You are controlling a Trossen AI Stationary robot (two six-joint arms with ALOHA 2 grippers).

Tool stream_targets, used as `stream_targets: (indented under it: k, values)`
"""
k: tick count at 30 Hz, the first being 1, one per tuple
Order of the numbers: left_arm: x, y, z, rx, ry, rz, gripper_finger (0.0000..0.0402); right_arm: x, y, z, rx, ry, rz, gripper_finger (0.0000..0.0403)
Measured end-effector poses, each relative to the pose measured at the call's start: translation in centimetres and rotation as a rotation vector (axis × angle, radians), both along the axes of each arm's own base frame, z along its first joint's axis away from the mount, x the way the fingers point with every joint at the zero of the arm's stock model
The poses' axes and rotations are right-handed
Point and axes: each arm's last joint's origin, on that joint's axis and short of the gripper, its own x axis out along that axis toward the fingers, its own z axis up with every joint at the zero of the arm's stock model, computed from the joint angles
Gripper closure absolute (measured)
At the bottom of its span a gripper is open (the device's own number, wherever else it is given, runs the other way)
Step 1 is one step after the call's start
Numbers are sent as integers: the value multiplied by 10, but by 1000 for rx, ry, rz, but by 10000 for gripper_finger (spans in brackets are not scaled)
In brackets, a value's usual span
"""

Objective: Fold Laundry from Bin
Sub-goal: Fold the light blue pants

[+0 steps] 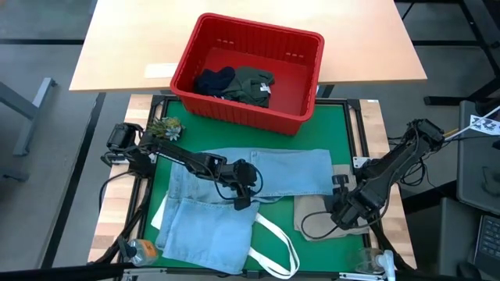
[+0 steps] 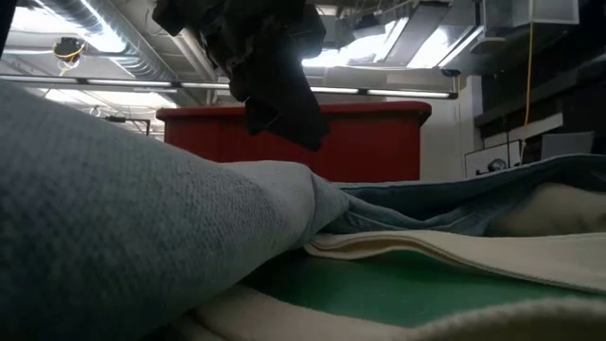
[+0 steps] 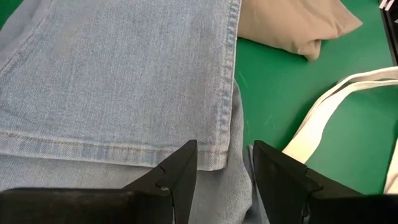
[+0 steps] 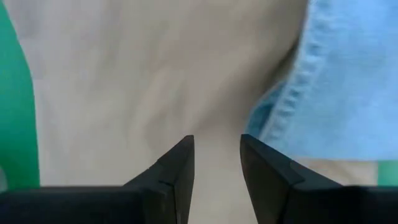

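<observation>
No writing can be read anywhere. The jeans (image 1: 250, 183), light blue denim, lie half folded across the green bench (image 1: 344, 125), one leg doubled over toward 3 o'clock. The left tool (image 1: 244, 186) hovers over the jeans' middle, its fingers narrowly parted with nothing between them. The right tool (image 1: 337, 204) sits at 4 o'clock over the beige cloth (image 1: 316, 218), fingers parted, empty. The red bin (image 1: 248, 72) at 12 o'clock holds a navy garment (image 1: 215, 80) and an olive shirt (image 1: 254, 84). White straps (image 1: 277, 242) lie at 6 o'clock.
</observation>
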Motion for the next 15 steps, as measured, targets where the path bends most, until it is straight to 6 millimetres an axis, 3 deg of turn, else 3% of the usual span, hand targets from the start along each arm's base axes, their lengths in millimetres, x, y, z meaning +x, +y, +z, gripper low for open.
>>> stream_targets:
  k: [5,15]
  values:
    - [0,0,0,0,0,0,253,-1,-6,2,-122,-49,1,274]
    - [0,0,0,-1,0,1,253,-10,-15,-29,-159,-10,5,274]
